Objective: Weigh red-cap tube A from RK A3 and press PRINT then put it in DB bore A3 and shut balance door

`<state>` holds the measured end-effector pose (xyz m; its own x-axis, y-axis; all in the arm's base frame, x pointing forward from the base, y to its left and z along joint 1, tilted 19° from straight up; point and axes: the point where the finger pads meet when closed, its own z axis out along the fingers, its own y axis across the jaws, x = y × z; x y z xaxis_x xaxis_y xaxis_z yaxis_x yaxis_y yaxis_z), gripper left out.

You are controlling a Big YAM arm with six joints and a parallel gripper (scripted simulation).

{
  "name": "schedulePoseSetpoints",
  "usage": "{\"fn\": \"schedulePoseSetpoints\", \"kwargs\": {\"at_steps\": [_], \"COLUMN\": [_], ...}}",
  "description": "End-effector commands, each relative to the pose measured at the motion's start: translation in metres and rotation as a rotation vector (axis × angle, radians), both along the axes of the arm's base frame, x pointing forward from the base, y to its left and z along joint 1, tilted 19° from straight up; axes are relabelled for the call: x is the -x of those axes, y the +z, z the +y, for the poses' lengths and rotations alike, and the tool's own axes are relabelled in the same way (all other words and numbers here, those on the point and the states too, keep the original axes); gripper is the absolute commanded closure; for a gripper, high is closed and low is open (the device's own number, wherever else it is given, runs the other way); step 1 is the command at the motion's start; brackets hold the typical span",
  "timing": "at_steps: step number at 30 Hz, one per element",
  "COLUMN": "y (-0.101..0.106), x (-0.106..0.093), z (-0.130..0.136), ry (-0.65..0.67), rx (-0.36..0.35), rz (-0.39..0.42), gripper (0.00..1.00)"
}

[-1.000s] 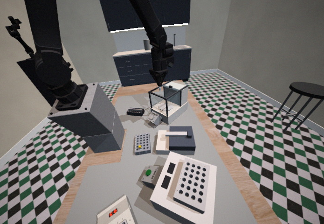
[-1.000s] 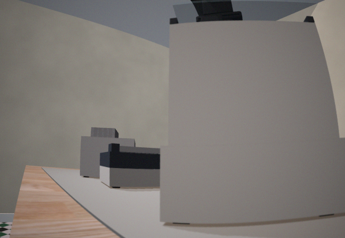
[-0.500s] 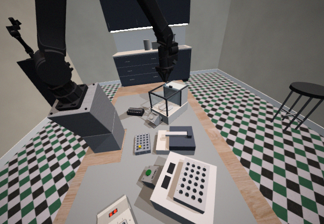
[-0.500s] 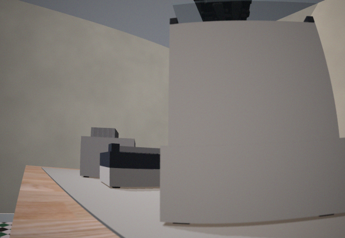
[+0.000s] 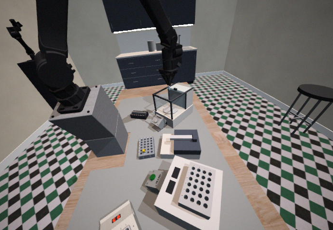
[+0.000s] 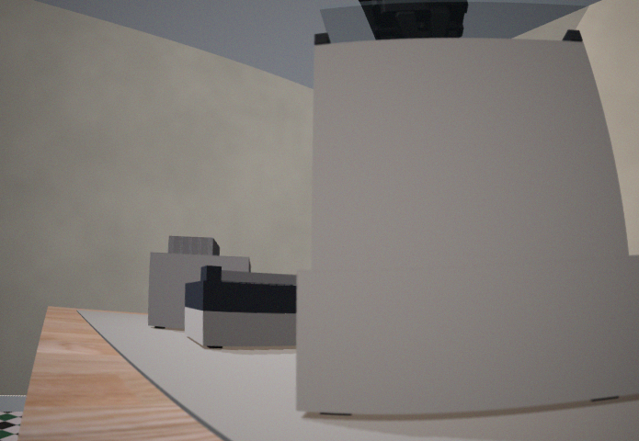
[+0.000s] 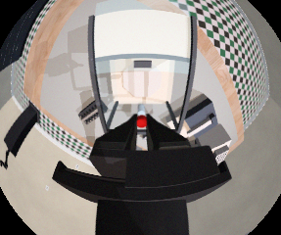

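From above, I see a black stool (image 5: 321,93) at three o'clock and dark drawers (image 5: 144,66) (image 7: 17,34) at twelve, beneath a grey canister (image 5: 151,46).

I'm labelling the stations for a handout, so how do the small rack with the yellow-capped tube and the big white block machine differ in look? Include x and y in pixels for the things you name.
The rack (image 5: 146,155) is small and grey, while the block machine (image 5: 164,201) is far larger with a white body. The rack holds a yellow-capped tube (image 5: 143,150); the machine's holes show no tube. The machine has two dark panels, the rack none. Both have rows of round holes.
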<state>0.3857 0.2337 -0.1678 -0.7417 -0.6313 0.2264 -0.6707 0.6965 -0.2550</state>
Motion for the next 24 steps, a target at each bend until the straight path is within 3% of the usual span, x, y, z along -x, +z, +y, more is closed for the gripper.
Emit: {"fn": "schedulePoseSetpoints", "kwargs": {"at_steps": [1, 18, 24], "y": [0.018, 0.022, 0.006], "x": [-0.005, -0.002, -0.01], "z": [0.013, 0.01, -0.002], "ry": [0.025, 0.024, 0.002], "rx": [-0.029, -0.02, -0.025], "rz": [-0.032, -0.02, -0.029], "gripper": [0.91, 0.91, 0.91]}}
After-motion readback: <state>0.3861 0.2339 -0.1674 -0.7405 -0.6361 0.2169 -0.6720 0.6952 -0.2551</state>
